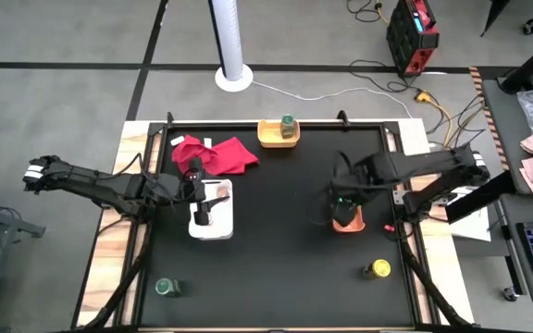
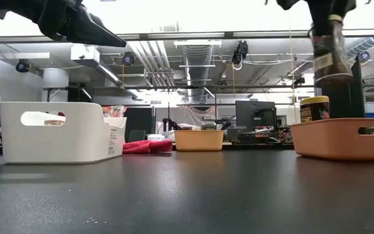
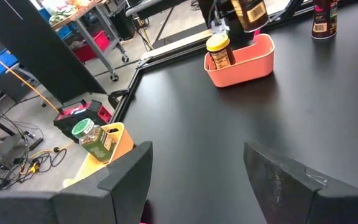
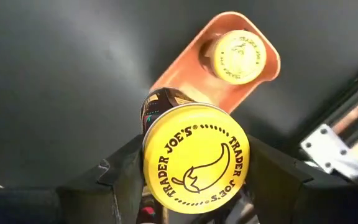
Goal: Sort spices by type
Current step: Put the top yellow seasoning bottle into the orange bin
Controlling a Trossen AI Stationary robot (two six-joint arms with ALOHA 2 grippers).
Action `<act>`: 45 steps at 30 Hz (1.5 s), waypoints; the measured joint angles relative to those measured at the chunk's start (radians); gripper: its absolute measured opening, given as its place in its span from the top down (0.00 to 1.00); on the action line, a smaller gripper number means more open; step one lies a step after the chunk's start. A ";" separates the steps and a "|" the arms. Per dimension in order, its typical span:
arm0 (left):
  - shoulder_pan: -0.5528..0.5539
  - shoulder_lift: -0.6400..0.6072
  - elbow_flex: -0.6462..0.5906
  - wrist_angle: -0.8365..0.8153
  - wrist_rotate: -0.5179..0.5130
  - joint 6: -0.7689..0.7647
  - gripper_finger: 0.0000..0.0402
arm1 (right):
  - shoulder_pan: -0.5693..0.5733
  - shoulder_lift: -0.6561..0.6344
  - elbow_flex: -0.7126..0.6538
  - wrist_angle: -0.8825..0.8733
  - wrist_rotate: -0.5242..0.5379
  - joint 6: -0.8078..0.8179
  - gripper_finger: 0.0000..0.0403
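Observation:
My right gripper (image 1: 340, 199) is shut on a yellow-lidded spice jar (image 2: 333, 55) that hangs over the orange tray (image 2: 343, 138). In that tray a second yellow-lidded jar (image 4: 238, 56) stands upright. The yellow tray (image 1: 278, 134) at the far edge holds a green-lidded jar (image 3: 95, 138). Another green-lidded jar (image 1: 167, 288) stands near the front left, and a yellow jar (image 1: 378, 269) near the front right. My left gripper (image 3: 197, 180) hovers open over the white tray (image 1: 213, 222), where something pinkish (image 1: 216, 192) lies. My right gripper pinches the jar at its lid end (image 4: 157, 168) between its two fingers (image 4: 120, 177), one on each side. The fingers come from above, pointing down. The jar hangs upright below them, lifted clear, above the orange tray.
A red cloth (image 1: 216, 153) lies at the far left, beside the white tray. The black tabletop (image 1: 285, 268) is bare between the trays and along the middle of the near side. A metal frame borders the table.

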 joint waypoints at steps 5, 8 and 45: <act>0.000 0.000 0.000 0.000 -0.001 0.000 0.41 | 0.055 -0.011 -0.012 0.007 0.063 0.088 0.45; 0.000 0.000 0.000 -0.001 -0.001 0.000 0.41 | 0.068 -0.011 -0.030 0.007 0.093 0.120 0.45; 0.000 0.000 0.000 -0.008 -0.001 0.000 0.41 | 0.104 0.028 -0.374 0.265 0.139 0.286 0.45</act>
